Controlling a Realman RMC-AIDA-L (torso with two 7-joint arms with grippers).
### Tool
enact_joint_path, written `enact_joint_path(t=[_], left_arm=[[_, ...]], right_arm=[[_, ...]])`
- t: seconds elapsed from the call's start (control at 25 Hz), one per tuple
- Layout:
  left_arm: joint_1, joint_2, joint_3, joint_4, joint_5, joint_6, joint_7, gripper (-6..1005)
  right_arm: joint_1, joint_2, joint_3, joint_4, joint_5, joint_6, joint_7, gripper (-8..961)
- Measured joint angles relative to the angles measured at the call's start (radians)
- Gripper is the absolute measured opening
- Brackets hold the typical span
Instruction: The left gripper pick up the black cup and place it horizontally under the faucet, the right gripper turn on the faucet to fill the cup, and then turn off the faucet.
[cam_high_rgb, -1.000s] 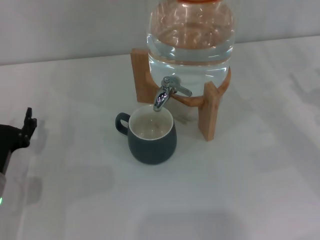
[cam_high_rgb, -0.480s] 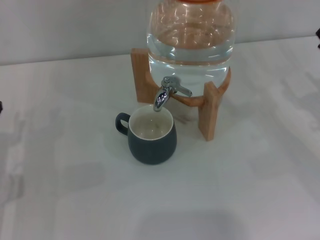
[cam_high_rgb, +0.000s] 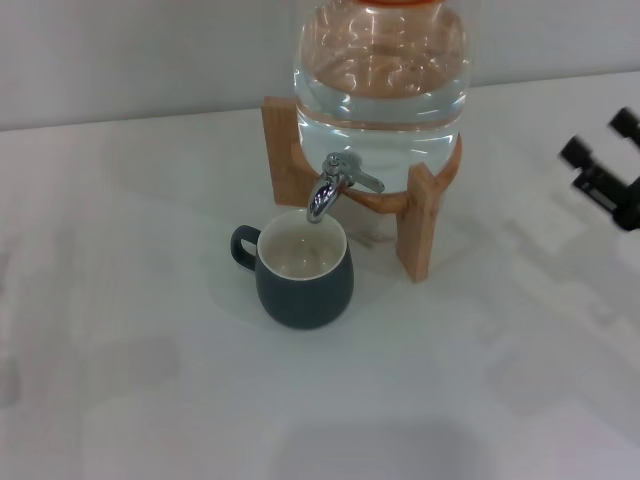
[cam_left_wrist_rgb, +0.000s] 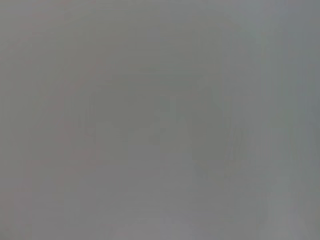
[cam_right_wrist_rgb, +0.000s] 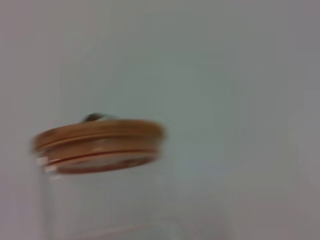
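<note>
The black cup (cam_high_rgb: 304, 270) stands upright on the white table, its cream inside showing, handle to the left, directly under the spout of the chrome faucet (cam_high_rgb: 331, 186). The faucet is fitted to a clear water jar (cam_high_rgb: 381, 70) on a wooden stand (cam_high_rgb: 416, 220). My right gripper (cam_high_rgb: 602, 152) comes in at the right edge of the head view, open and empty, well to the right of the stand. My left gripper is out of view. The right wrist view shows the jar's wooden lid (cam_right_wrist_rgb: 99, 145). The left wrist view shows only plain grey.
The white table (cam_high_rgb: 150, 380) spreads around the cup and stand. A pale wall runs behind the jar.
The left gripper has left the head view at the left edge. The right gripper has come in at the right edge. Cup and faucet have not moved.
</note>
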Motion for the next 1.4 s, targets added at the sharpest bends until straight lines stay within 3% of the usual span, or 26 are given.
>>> enact_joint_path(t=[0.08, 0.6, 1.08, 1.4], left_arm=[[0.004, 0.000, 0.004, 0.000, 0.002, 0.006, 0.000, 875], [0.017, 0.000, 0.013, -0.002, 0.036, 0.003, 0.002, 875], [0.018, 0.000, 0.013, -0.004, 0.036, -0.007, 0.000, 876], [0.018, -0.001, 0.013, -0.012, 0.036, -0.008, -0.001, 876]], right_arm=[[0.006, 0.000, -0.087, 0.000, 0.000, 0.018, 0.001, 840], [0.043, 0.006, -0.277, 0.000, -0.001, 0.034, 0.040, 840], [0.151, 0.021, -0.341, 0.012, -0.008, 0.009, 0.066, 840], [0.186, 0.025, -0.388, 0.013, -0.010, -0.008, 0.088, 840]])
